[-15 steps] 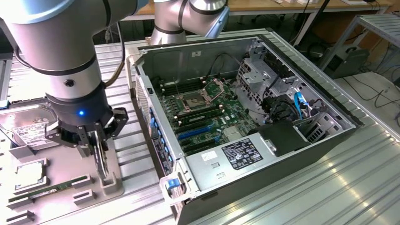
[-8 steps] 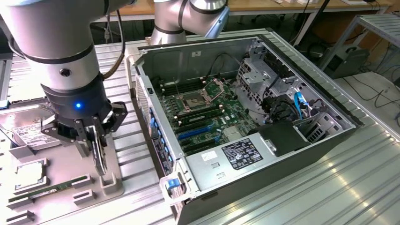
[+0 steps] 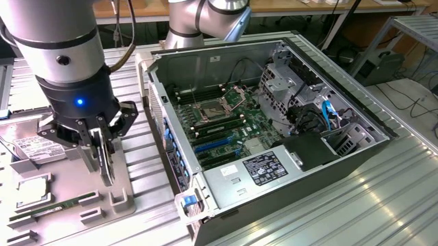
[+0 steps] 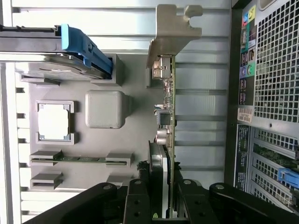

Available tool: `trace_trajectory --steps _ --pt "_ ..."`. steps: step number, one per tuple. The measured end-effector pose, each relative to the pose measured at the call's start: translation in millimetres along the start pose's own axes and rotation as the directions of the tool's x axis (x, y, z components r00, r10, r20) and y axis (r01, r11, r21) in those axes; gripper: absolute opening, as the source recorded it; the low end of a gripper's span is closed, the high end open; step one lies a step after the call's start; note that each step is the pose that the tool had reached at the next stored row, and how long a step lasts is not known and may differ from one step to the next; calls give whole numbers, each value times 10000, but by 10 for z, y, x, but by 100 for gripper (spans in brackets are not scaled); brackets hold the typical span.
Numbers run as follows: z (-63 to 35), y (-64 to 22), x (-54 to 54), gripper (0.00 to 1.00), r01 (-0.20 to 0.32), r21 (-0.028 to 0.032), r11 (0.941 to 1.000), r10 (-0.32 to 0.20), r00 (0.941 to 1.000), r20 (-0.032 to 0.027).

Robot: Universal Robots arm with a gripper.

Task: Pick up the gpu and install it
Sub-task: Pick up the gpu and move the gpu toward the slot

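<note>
Black pincer (image 3: 102,156) clamps gpu (image 4: 169,116), apart from case (image 3: 287,210).

Bright, even light fills the exterior view: pale glare streaks run along the ribbed metal table (image 3: 356,205), the inside of the open computer case (image 3: 205,66) lies in softer shade, and a small blue lamp (image 3: 79,101) glows on the robot arm (image 3: 55,41). In the wrist view the grey tray (image 4: 135,140) looks flat and washed out. The graphics card (image 4: 170,107) has a brightly lit metal bracket, and the black gripper (image 4: 164,179) shows as a dark mass with little detail.
</note>
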State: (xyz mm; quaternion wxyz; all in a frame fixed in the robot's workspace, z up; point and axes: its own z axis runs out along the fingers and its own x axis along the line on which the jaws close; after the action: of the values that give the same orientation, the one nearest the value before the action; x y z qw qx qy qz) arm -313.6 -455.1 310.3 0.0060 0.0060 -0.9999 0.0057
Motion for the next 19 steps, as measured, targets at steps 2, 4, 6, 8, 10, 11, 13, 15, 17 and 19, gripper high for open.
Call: trace_trajectory --steps 2,4,6,8,10,11,13,15,17,19 --pt "-81 -1 1 28 0 -10 10000 0 10000 1" --pt "-155 -2 1 28 0 -14 10000 0 10000 1" --pt "-215 -3 1 28 0 -17 10000 0 10000 0" --pt "-260 -4 2 28 0 -20 10000 0 10000 1" --pt "-318 -4 2 28 0 -19 10000 0 10000 0" --pt "-396 -5 2 28 0 -21 10000 0 10000 3" --pt "-533 -7 4 28 0 -21 10000 0 10000 1" --pt "-683 -9 6 28 -14 -20 10000 14 10000 0" --pt "-792 -10 7 28 -20 -21 10000 20 10000 1" --pt "-863 -11 8 28 -20 -21 10000 20 10000 0"
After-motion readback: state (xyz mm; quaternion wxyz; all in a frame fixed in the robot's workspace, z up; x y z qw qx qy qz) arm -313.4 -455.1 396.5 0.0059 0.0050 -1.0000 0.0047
